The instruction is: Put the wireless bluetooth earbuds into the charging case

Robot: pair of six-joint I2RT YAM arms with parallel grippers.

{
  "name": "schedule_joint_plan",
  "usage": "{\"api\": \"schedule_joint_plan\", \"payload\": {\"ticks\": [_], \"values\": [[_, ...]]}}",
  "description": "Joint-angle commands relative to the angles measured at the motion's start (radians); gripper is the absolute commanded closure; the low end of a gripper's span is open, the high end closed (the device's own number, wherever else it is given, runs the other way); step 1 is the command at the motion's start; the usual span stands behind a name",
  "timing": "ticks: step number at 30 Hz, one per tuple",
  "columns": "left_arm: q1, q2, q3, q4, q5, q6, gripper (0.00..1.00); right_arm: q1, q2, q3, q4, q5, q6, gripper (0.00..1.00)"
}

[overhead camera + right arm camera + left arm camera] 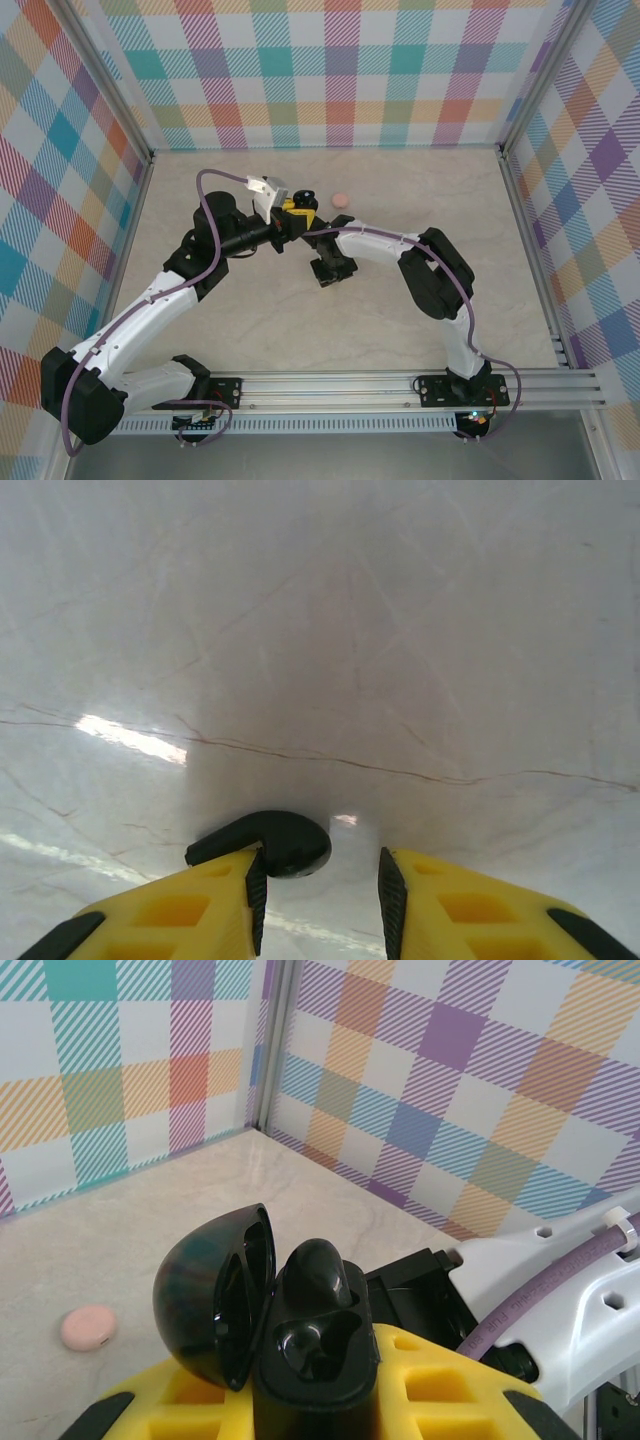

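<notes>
My left gripper (312,1405) is shut on a black charging case (320,1355), held above the table with its domed lid (205,1295) swung open to the left. One black earbud (318,1275) sits in the upper socket; the lower socket looks hollow. From above, the left gripper (293,215) and the case (306,198) are at the table's middle back. My right gripper (322,880) is low over the table, jaws apart. A second black earbud (285,840) lies on the table, touching the left finger, with a gap to the right finger. From above, the right gripper (331,268) points down.
A round pale pink case (341,200) lies shut on the marble table toward the back, also seen at the left as the pink case (88,1327). Plaid walls close the table on three sides. The right arm's white link (560,1290) runs close beside the held case.
</notes>
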Motion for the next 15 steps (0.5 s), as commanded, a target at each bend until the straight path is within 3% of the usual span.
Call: {"api": "schedule_joint_plan", "payload": {"ticks": [1,9,15], "values": [[0.008,-0.01,-0.01,0.041,0.014,-0.015,0.88,-0.006,0.006,0.026,-0.04,0.05,-0.035,0.63],[0.008,-0.01,-0.012,0.042,0.012,-0.02,0.88,-0.032,-0.007,0.026,-0.082,0.149,-0.07,0.63],[0.008,-0.013,-0.012,0.041,0.013,-0.02,0.88,-0.052,-0.06,0.003,-0.069,0.116,-0.081,0.63]]}}
